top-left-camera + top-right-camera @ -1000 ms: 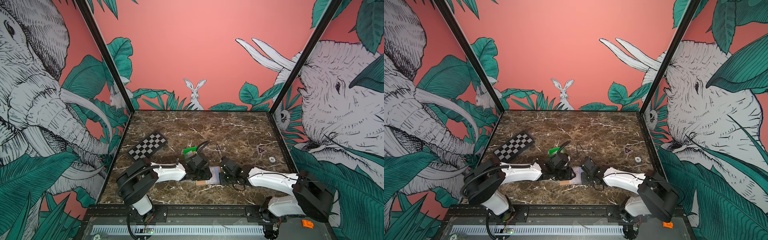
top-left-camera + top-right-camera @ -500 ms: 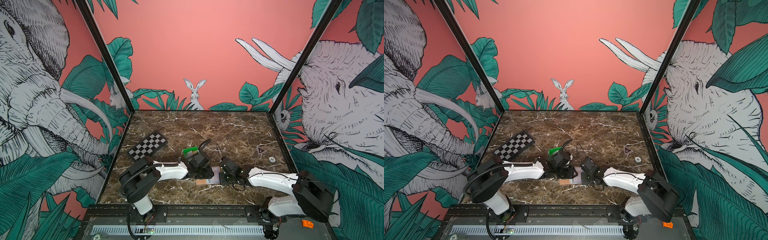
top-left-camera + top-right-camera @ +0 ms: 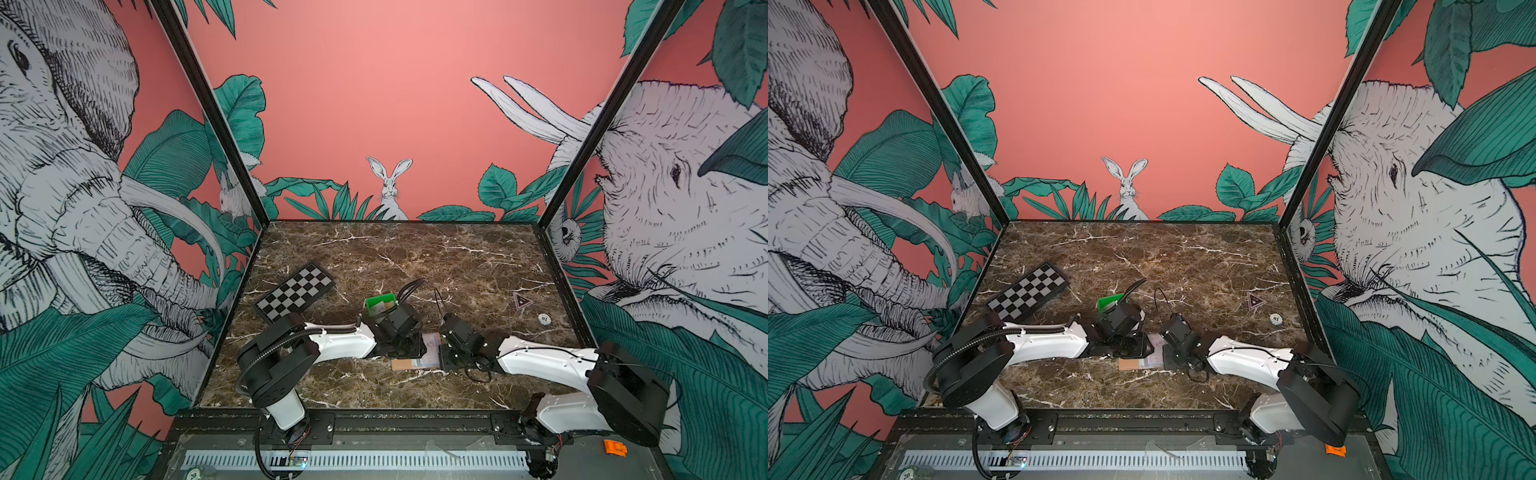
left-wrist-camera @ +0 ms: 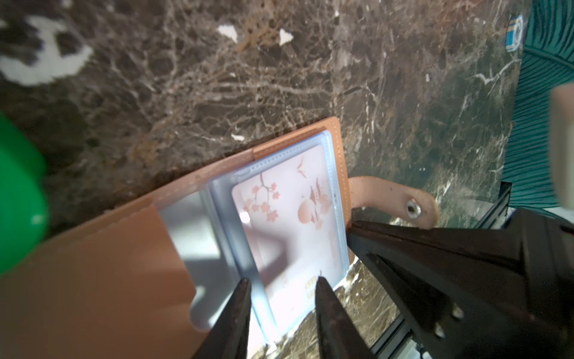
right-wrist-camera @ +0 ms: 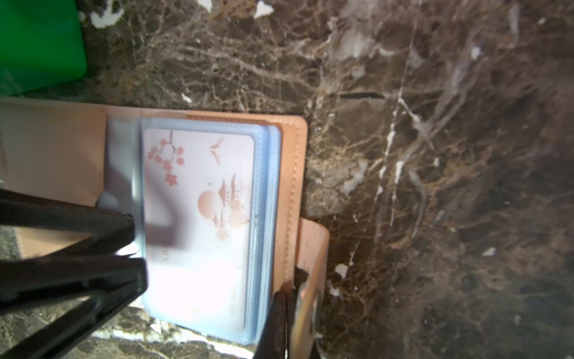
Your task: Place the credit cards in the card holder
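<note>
Overhead scene, read left to right. A checkered board (image 3: 296,298) lies at the left of the marble table (image 3: 457,266). A green tray (image 3: 380,305), just left of centre, holds a few cards, too small to make out. At lower centre the card holder (image 3: 409,365) lies open and flat between the two arms; both top views show it mostly hidden by the grippers. A small round token (image 3: 544,318) sits at the right.

Left wrist view. The left gripper (image 4: 281,290), at the lower centre of the frame, stands narrowly parted, its fingers (image 4: 240,298) astride the lower edge of a white blossom-printed credit card (image 4: 289,217); whether they actually pinch it cannot be told. The card lies inside a pale blue sleeve (image 4: 329,161) of the holder. The snap tab (image 4: 403,203) projects toward the right of the frame.

Right wrist view. The right gripper (image 5: 287,298), at the lower centre of the frame, is closed tight, its tips meeting at the holder's right border beside the tab (image 5: 313,248).
</note>
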Motion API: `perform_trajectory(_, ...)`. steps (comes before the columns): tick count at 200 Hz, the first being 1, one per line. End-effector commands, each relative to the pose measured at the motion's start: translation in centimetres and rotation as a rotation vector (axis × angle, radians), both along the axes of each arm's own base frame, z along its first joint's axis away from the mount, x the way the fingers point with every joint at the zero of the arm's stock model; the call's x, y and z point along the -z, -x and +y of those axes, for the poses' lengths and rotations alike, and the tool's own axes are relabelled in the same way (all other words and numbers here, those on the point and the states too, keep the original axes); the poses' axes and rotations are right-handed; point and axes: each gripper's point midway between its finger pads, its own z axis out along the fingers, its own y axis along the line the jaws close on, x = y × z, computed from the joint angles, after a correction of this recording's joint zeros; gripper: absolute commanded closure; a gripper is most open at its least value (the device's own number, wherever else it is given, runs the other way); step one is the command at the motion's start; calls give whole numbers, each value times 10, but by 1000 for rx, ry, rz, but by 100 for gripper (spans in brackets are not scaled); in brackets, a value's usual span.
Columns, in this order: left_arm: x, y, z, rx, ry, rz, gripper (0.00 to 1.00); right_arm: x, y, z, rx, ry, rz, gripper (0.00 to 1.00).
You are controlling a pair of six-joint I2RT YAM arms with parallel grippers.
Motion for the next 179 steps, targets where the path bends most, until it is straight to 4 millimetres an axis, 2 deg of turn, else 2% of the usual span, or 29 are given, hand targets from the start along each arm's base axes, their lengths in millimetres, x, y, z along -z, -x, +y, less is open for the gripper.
perform_trajectory(1, -8, 2, 9, 4, -7, -31, 62, 2, 6, -5, 16, 6, 7, 96)
perform_trajectory(53, -18, 5, 8, 62, 53, -96, 65, -14, 1, -3, 51, -72, -53, 94)
perform_trajectory(93, -26, 5, 10, 80, 77, -150, 67, -43, -5, -2, 84, -171, -135, 93)
perform_trajectory(117, -27, 2, 18, 85, 48, -192, 71, -55, -7, -2, 92, -206, -162, 92)
perform_trajectory(144, -26, -1, 22, 105, -3, -215, 73, -61, -9, -1, 92, -215, -180, 92)
perform_trajectory(179, -26, -8, 14, 104, -24, -214, 76, -64, -12, 3, 64, -207, -176, 91)
